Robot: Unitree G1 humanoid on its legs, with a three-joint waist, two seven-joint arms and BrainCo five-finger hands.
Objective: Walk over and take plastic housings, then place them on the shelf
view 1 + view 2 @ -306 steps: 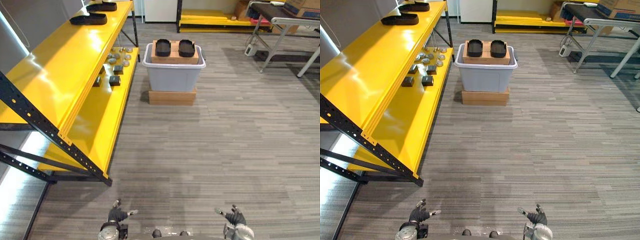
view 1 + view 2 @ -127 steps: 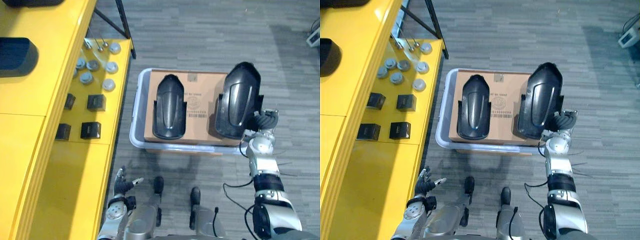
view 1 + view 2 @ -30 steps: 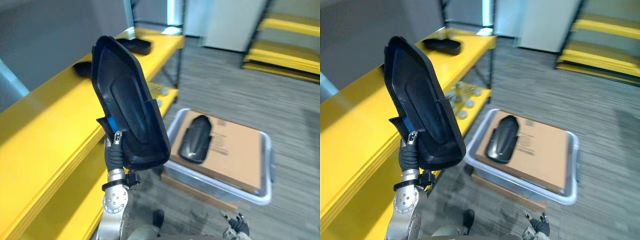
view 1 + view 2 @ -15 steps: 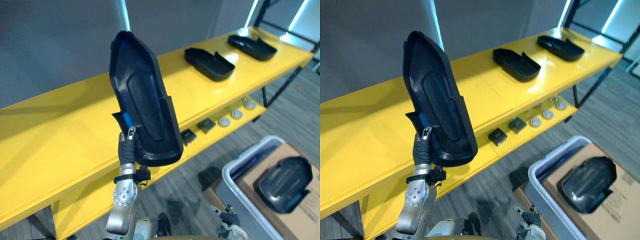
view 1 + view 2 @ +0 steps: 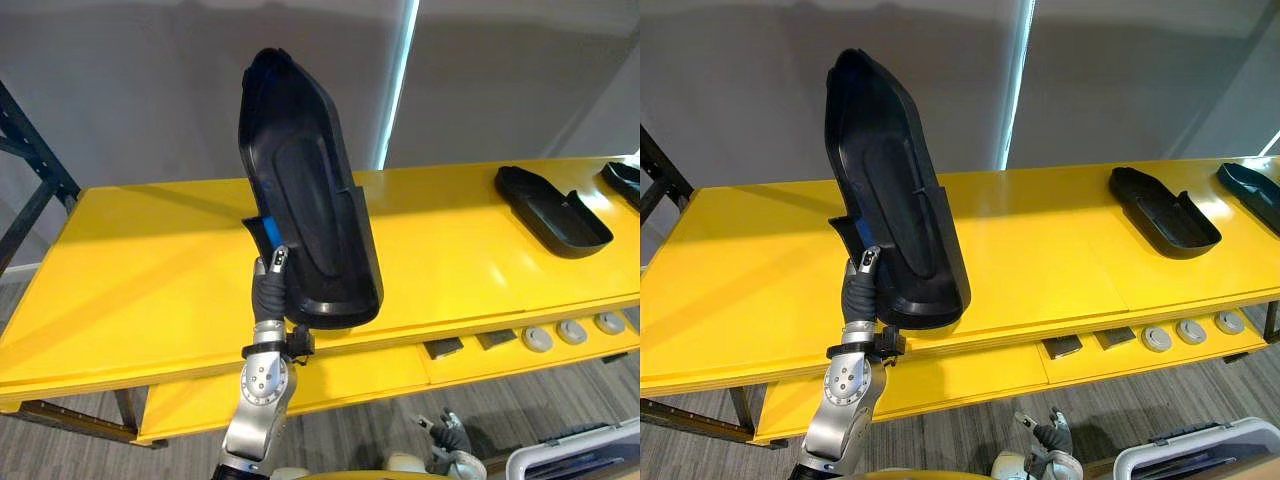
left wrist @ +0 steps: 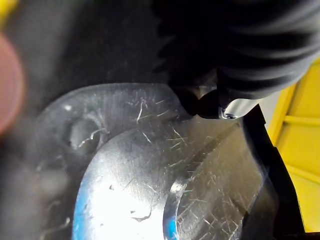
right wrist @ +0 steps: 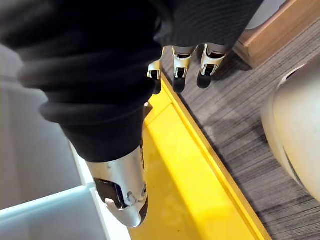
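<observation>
No text I can read from here.
I find no letters, numbers or labels to report. The black plastic housing (image 5: 310, 200), upright in the centre of the frame, has a plain moulded face. The blue patch (image 5: 268, 232) at its left edge carries nothing I can make out. The yellow shelf (image 5: 150, 270) top across the middle of the frame is bare paint. The other housing (image 5: 553, 208) lying at the right of the frame shows no marking. The small round and square parts (image 5: 540, 338) on the lower shelf board at lower right are too small for me to tell.
</observation>
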